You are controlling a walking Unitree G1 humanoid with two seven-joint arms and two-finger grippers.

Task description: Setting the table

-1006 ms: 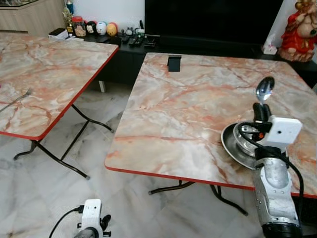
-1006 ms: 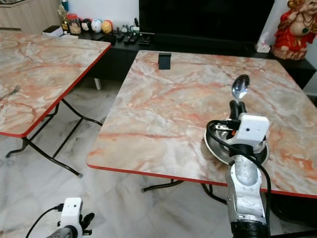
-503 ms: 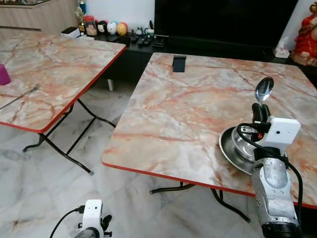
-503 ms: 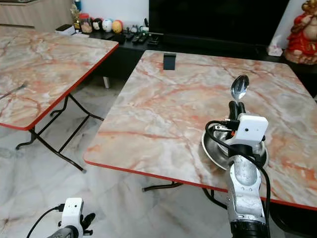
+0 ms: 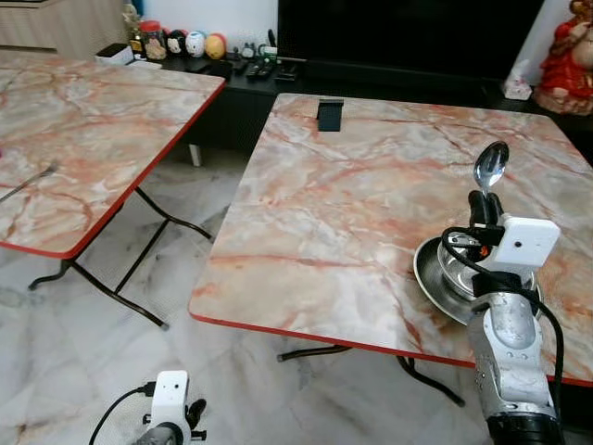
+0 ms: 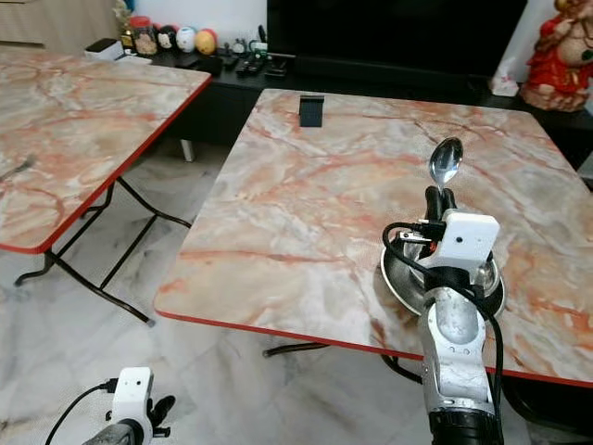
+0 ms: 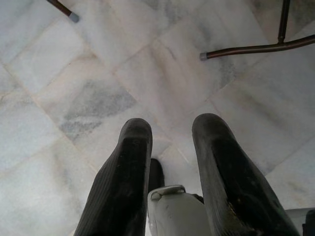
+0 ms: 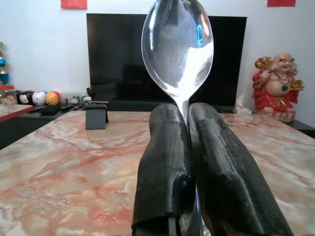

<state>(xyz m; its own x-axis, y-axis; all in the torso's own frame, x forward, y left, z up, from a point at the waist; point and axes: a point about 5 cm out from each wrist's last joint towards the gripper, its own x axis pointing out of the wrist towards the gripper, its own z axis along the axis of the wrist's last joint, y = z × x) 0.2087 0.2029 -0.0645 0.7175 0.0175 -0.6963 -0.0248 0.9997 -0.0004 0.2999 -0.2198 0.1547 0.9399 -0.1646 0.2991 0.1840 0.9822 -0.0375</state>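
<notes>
The right gripper [image 5: 483, 199], clamped on a shiny silver metal spoon [image 5: 490, 167] standing bowl-up along its fingers, hovers well above the marble-patterned counter [image 5: 343, 195], while the left gripper [image 7: 170, 142] hangs parted over the floor.

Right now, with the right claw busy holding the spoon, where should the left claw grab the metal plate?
Probably the metal plate's raised rim on its exposed left edge, coming in low from the robot's left over the table. The plate lies flat, so the rim is the likeliest hold. The right claw with the spoon covers the other side.
</notes>
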